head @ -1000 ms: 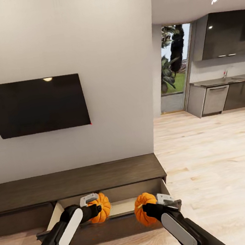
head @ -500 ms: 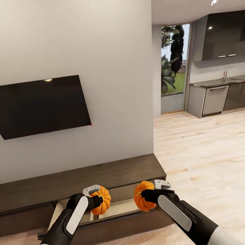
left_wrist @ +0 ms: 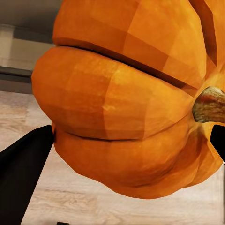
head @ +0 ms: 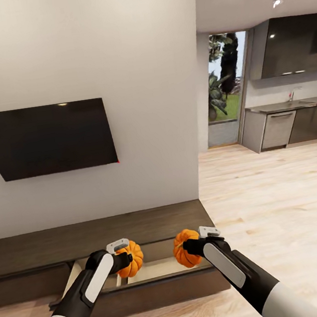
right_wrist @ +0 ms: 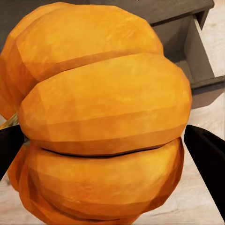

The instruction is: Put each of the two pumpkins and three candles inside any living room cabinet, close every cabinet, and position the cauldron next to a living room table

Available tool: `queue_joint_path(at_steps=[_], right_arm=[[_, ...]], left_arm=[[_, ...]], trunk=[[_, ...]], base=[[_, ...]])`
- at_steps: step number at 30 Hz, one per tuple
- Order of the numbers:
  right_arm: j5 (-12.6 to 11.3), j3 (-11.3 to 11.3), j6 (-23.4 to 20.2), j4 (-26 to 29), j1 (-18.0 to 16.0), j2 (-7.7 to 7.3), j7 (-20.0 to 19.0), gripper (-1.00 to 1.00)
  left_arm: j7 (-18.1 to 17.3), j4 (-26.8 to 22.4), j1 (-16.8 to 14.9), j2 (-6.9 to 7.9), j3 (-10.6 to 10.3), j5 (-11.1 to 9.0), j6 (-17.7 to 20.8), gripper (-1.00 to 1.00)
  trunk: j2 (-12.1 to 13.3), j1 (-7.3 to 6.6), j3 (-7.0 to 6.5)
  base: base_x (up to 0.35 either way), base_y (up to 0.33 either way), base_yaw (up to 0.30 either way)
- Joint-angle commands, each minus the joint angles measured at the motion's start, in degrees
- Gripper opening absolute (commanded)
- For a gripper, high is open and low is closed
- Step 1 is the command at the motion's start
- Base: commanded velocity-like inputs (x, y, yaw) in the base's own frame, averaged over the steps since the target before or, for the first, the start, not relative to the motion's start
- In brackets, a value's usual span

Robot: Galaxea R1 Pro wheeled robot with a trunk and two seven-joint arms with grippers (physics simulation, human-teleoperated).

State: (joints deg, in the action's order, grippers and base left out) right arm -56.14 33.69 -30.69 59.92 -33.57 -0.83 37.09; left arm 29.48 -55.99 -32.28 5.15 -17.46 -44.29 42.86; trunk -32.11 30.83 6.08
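Above open cabinet drawer (head: 144, 271) — each arm's fingers grasping pumpkin: left pumpkin (head: 132, 258), right pumpkin (head: 184, 248).

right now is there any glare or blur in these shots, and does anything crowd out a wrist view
Head view: sharp, evenly lit, one small ceiling-light reflection on the TV screen. Left wrist view: the left pumpkin crowds the frame, faceted but crisp, floor behind soft. Right wrist view: the right pumpkin likewise, open drawer visible behind.

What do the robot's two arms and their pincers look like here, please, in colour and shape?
Both arms are white near the body, then black with a long white oval panel along each forearm. The left pincer and right pincer each carry a small pale grey block at the wrist. Their fingers are plain black. No cables or markings are visible.
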Motion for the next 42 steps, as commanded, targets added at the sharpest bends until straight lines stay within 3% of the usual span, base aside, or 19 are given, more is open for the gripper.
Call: queue_joint_path(at_steps=[1, 18, 42], right_arm=[[-0.27, 0.18, -0.33, 0.12, -0.09, -0.07, 0.5, -1.0], [-0.34, 0.2, -1.84, 1.01, -0.09, -0.07, 0.26, -1.0], [-0.11, 0.24, -1.92, 0.9, -0.09, -0.05, 0.35, -1.0]], left_arm=[[0.48, -0.06, -0.06, 0.09, -0.18, -0.52, 0.08, -1.0], [0.07, 0.44, -0.06, 0.0, -0.37, -0.53, 0.12, -1.0], [0.07, 0.43, -0.06, 0.04, -0.3, -0.61, 0.12, -1.0]], trunk=[[-0.1, 0.04, 0.11], [-0.1, 0.04, 0.11], [-0.1, 0.04, 0.11]], base=[[0.198, -0.021, 0.0], [0.146, -0.105, 0.0], [0.196, 0.011, 0.0]])
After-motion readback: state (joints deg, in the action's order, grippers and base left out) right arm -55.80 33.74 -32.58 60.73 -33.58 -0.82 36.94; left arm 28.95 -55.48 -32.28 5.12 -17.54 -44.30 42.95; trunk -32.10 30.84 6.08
